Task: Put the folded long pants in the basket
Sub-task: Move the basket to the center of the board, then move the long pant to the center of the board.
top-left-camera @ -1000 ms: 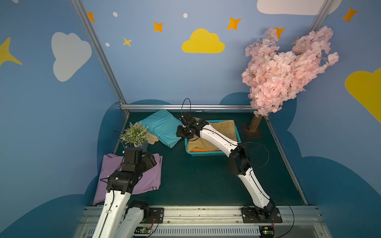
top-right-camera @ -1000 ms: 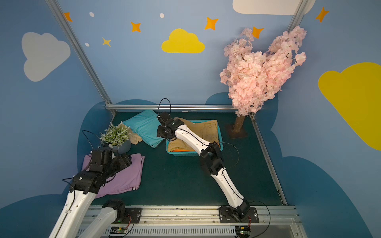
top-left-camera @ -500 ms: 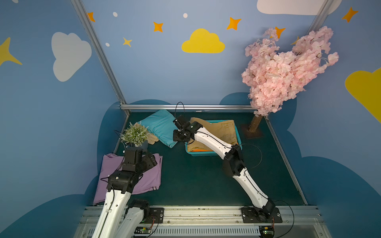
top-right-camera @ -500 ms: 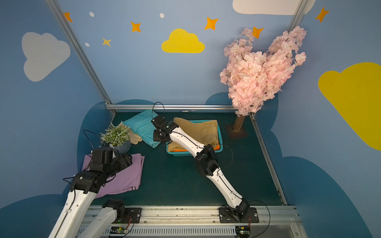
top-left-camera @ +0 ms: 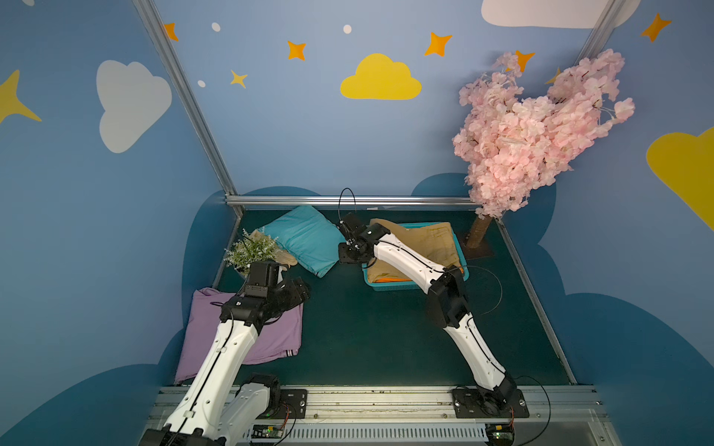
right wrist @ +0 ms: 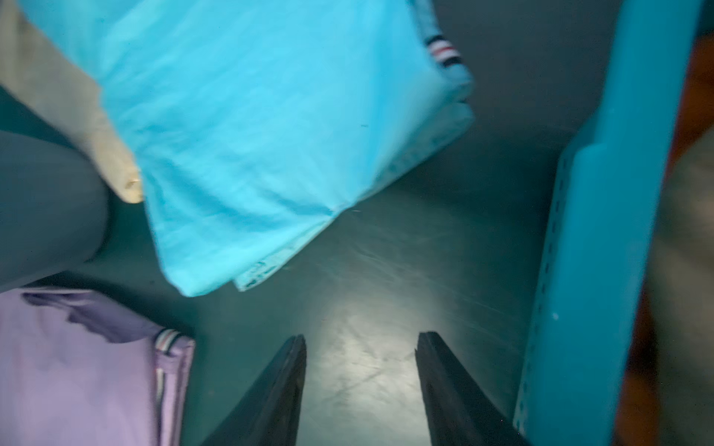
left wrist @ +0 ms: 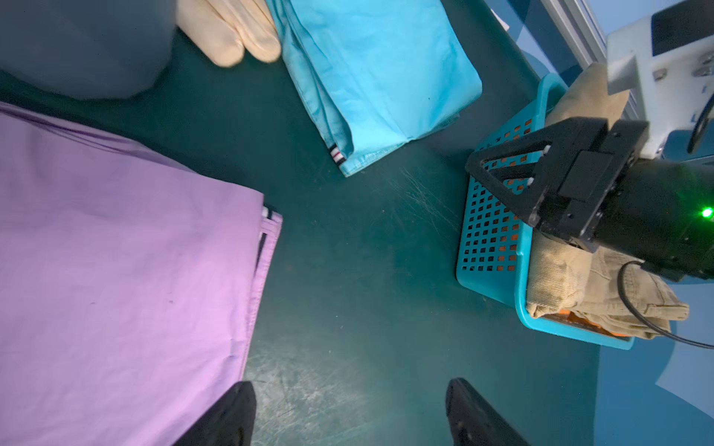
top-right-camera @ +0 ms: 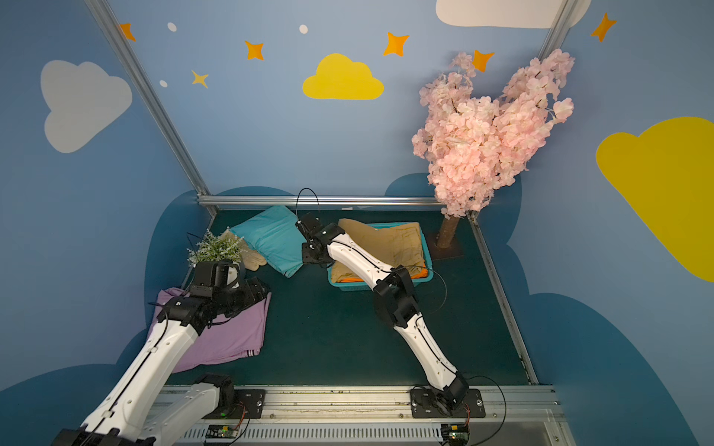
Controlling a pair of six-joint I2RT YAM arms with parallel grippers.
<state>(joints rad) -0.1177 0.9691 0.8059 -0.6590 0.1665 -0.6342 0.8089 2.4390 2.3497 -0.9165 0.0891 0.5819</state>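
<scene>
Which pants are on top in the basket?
The tan pants. They lie over the orange pants in the basket; the blue pants and purple pants lie outside it.

Khaki pants [top-left-camera: 432, 239] lie in the basket [top-left-camera: 386, 286]; turquoise pants [top-left-camera: 305, 241] and lilac pants [top-left-camera: 278, 336] lie on the table [top-left-camera: 367, 340].

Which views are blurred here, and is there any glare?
Right wrist view: smeared, turquoise pants and basket edges soft, a pale sheen on the mat. Left wrist view: crisp, only the grey pot blurred. Both top views: sharp, evenly lit.
</scene>
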